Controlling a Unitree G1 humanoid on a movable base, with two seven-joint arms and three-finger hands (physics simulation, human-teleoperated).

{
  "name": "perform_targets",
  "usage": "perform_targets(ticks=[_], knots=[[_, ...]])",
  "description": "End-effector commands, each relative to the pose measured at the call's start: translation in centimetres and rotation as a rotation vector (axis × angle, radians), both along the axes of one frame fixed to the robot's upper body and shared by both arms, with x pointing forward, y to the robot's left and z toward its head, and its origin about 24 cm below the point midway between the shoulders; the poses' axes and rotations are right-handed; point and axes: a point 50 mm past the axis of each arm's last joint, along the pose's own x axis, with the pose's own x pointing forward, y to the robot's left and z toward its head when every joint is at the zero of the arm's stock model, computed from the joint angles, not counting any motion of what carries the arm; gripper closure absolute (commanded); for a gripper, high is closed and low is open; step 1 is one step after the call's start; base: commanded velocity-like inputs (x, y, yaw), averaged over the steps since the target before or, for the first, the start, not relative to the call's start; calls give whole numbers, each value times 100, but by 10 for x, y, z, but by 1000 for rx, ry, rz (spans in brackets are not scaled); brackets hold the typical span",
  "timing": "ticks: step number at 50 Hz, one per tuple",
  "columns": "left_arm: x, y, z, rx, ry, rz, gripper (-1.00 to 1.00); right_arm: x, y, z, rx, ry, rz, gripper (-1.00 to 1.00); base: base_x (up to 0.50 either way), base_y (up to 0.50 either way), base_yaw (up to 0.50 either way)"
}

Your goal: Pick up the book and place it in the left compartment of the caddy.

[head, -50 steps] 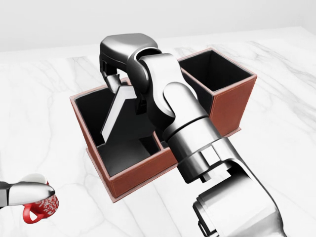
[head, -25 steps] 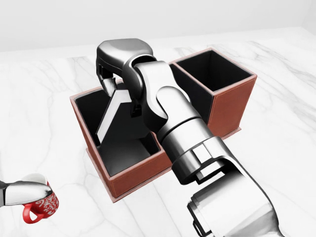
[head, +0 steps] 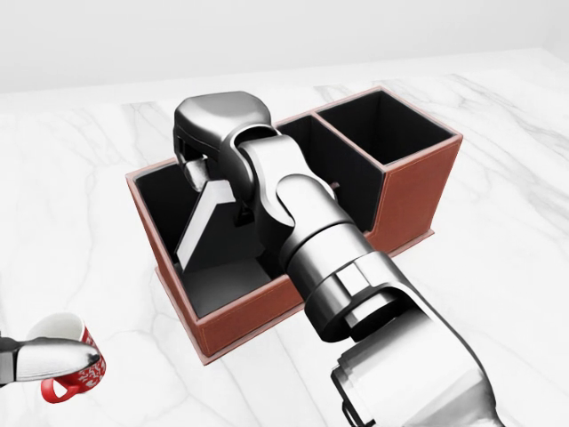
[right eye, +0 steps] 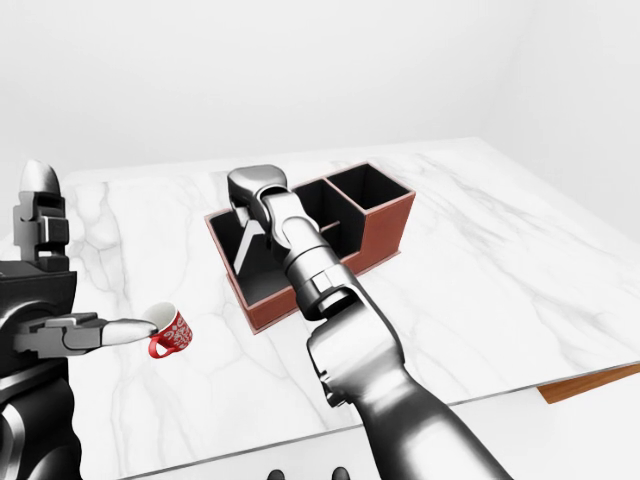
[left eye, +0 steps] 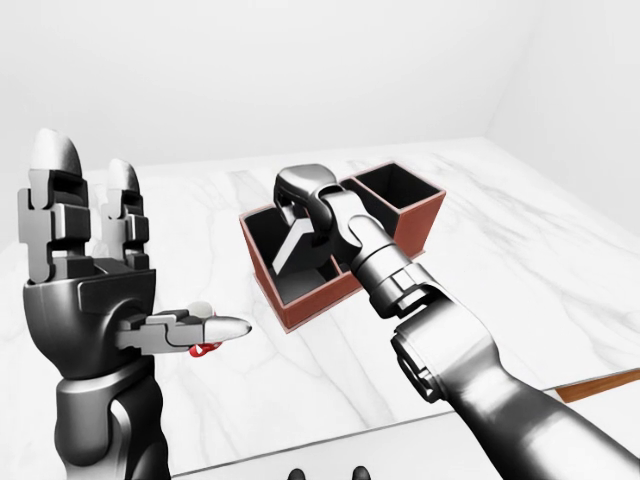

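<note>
Our right hand (head: 206, 147) is bent down over the caddy (head: 418, 191), and its fingers are closed around the top of the book (head: 203, 218). So the hand is holding the book, not open.

The book is pale and thin. It leans at a slant inside the left compartment (head: 160, 209) of the caddy. Its top is up by our fingers and its low end is down near the dark floor of that box. We cannot tell if the low end touches the floor yet.

The caddy is brown outside and black inside. It sits near the middle of the marble table (head: 498, 294), a bit toward the far edge. Its other compartments look empty.

Our left hand (left eye: 95, 270) is held up by the left side of the table, well away from the caddy. Its fingers stand straight and spread, and it holds nothing. A red mug (right eye: 170, 330) sits on the table just past it.

We think the task is almost done. The book is picked up and is already in the right box. What is left is to let go of it and lift our hand out.
</note>
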Motion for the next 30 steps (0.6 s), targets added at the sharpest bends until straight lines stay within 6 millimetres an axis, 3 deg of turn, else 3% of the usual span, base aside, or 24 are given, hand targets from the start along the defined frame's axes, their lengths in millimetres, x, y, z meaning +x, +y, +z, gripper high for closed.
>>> perform_targets(ticks=[1,30], knots=[[-1,0,-1,-1,2,0,-100,2,-1,-1,0,-67,1,100,0,0,0],[6,4,-7,-9,37,-5,-100,2,0,-10,28,-166,2,100,0,0,0]])
